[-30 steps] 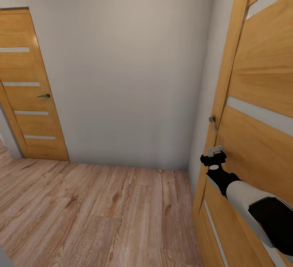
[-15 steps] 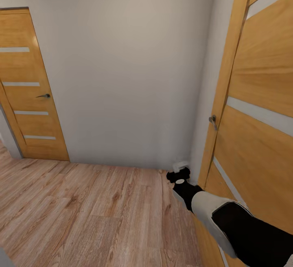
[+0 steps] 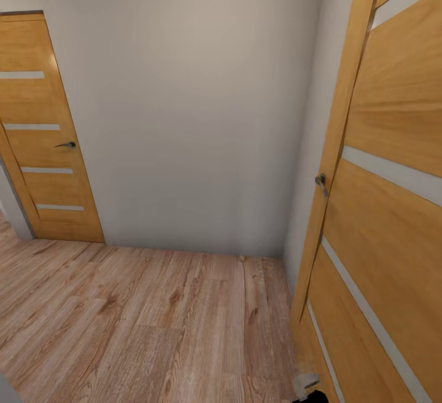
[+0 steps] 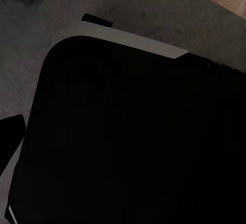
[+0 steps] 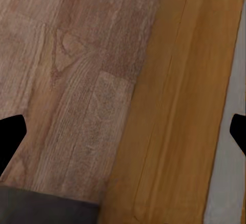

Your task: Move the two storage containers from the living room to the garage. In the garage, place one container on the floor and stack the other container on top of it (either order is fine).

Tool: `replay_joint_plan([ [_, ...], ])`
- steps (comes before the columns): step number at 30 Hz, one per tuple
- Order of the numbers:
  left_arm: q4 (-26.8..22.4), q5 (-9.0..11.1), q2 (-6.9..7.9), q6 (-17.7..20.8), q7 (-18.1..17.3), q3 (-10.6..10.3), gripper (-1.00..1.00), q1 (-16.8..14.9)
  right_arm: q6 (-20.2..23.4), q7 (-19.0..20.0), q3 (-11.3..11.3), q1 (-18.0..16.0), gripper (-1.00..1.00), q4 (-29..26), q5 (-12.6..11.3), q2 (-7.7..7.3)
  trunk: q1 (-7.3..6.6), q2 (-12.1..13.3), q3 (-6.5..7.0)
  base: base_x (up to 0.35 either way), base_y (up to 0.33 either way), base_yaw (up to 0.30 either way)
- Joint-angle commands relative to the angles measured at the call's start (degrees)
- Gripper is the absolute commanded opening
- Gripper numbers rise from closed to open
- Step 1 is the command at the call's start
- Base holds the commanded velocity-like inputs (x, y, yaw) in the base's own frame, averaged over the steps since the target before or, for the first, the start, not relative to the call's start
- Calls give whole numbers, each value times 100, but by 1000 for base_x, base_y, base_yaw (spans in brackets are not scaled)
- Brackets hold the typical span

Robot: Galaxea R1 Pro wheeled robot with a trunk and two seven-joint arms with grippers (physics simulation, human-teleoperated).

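The two storage containers are out of view, and so is the garage. My right gripper (image 3: 309, 387) just pokes in at the bottom edge of the head view, low beside the open wooden door (image 3: 380, 219). In the right wrist view its dark fingertips (image 5: 10, 138) sit far apart at both edges, open and empty, over plank floor (image 5: 66, 80) and the door's lower part (image 5: 179, 106). My left gripper hangs against my own dark body (image 4: 133, 142); one black finger (image 4: 11, 147) shows at the picture's edge, with nothing held.
I face a pale grey wall (image 3: 196, 114) in a narrow hall with light wood plank flooring (image 3: 141, 317). A shut wooden door (image 3: 49, 145) with a lever handle (image 3: 65, 144) stands at the left. The right door's handle (image 3: 321, 183) juts out at its edge.
My right arm has dropped from beside the right door's handle, down and back towards me, until only the gripper's tip shows at the bottom edge. The camera has not moved.
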Motion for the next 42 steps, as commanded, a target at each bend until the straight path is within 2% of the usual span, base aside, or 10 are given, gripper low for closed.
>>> replay_joint_plan([
  [1, -1, 25, -1, -15, -5, 9, 100, -1, -38, 40, 62, 210, 100, 17, -54, -23, 0, -3, -4, 0, 0, 0],
  [6, 2, 25, 5, -14, -5, 12, 100, -1, -39, 215, 61, 855, 100, 17, -56, -75, 0, -3, -4, 0, 0, 0],
  [11, 0, 26, 7, -18, -5, 14, 100, -1, -82, 522, 61, 1436, 100, 17, -57, -200, 0, -3, -4, 0, 0, 0],
  [14, 1, 28, 8, -20, -5, 15, 100, -1, -337, 627, 61, 1866, 100, 17, -50, -251, 0, -3, -4, 0, 0, 0],
  [16, 2, 29, 8, -20, -5, 15, 100, -1, -495, 652, 61, 2033, 100, 17, -46, -275, 0, -3, -4, 0, 0, 0],
  [21, -1, 33, 6, -19, -5, 15, 100, -1, -662, 675, 63, 2181, 100, 17, -36, -308, 0, -3, -4, 0, 0, 0],
  [42, -2, 31, -10, -21, -5, 15, 100, -1, -691, 699, 73, 2218, 100, 17, -28, -318, 0, -3, -4, 0, 0, 0],
])
